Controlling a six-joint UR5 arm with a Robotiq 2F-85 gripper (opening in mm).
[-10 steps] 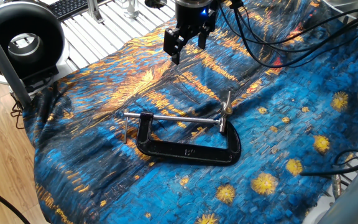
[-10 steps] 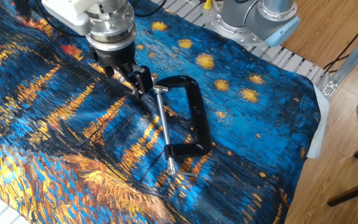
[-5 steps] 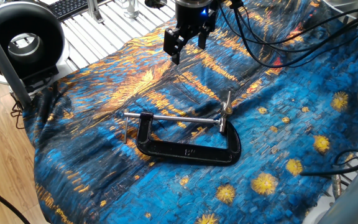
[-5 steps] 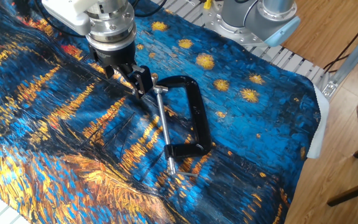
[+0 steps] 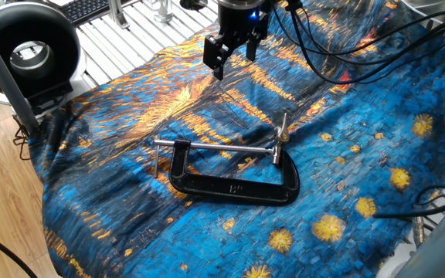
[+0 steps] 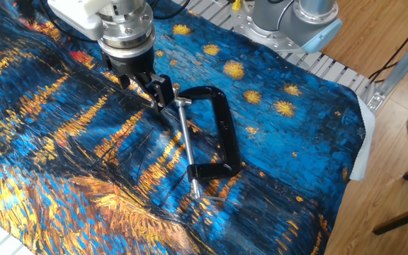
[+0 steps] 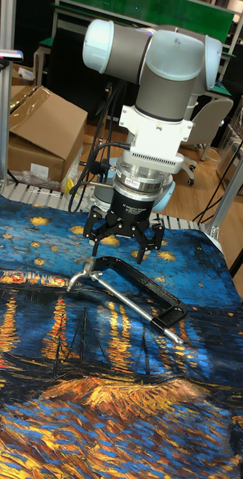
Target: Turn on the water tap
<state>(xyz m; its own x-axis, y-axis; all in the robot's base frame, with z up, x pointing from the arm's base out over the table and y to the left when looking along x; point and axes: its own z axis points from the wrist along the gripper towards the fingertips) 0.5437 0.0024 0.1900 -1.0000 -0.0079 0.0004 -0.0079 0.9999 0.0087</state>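
Observation:
The water tap [image 5: 281, 137] is a short silver crossbar with a brass hub. It is a separate thing at the pad end of the long screw of a black C-clamp [image 5: 234, 188] that lies flat on the blue and orange cloth. The tap also shows in the other fixed view [image 6: 180, 103] and in the tall fixed view [image 7: 78, 274]. My gripper [image 5: 234, 52] hangs open above the cloth with nothing between its fingers. In the other fixed view the gripper [image 6: 146, 86] sits just left of the tap without touching it. In the tall view the gripper [image 7: 122, 241] is above and right of the tap.
A round black device [image 5: 25, 46] and a keyboard [image 5: 87, 8] lie beyond the cloth's far left edge. Black cables [image 5: 346, 46] trail over the cloth behind the gripper. The arm's base [image 6: 296, 18] stands at the table's edge. A cardboard box [image 7: 39, 127] sits off the table.

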